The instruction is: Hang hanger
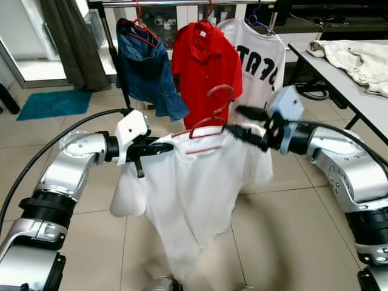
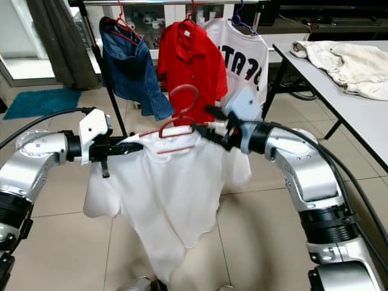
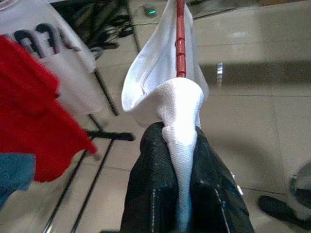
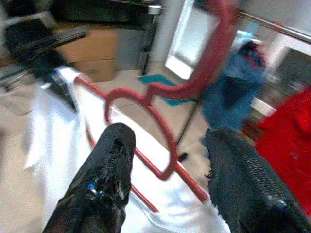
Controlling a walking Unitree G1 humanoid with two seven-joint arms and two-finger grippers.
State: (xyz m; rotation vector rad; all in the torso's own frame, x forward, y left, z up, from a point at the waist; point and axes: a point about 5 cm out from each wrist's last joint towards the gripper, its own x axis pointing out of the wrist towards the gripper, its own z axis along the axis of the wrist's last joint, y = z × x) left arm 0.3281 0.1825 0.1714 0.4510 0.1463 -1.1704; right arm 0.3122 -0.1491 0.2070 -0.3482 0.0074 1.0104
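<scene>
Clothes rail (image 1: 182,3) runs across the back, carrying 3 garments side by side: denim shirt (image 1: 145,70) on the robot's left, red polo (image 1: 206,66) in the middle, white printed tee (image 1: 262,63) on the right. Grey table (image 1: 357,91) stands at the right with a cream garment (image 1: 357,57) heaped on it. Teal mat (image 1: 54,103) lies on the tiled floor at far left.

White shirt (image 1: 188,194) hangs in front of the robot, between both arms, well short of the rail, draped on a red hanger (image 1: 209,124) whose hook points up.

Left gripper (image 3: 182,160) is clamped tight on the shirt's shoulder end, cloth pinched between its fingers (image 3: 150,194), the hanger's red bar running out just past them.

Right gripper (image 4: 167,160) is at the other shoulder, fingers spread apart, hanger neck showing between them; actual contact cannot be judged.
</scene>
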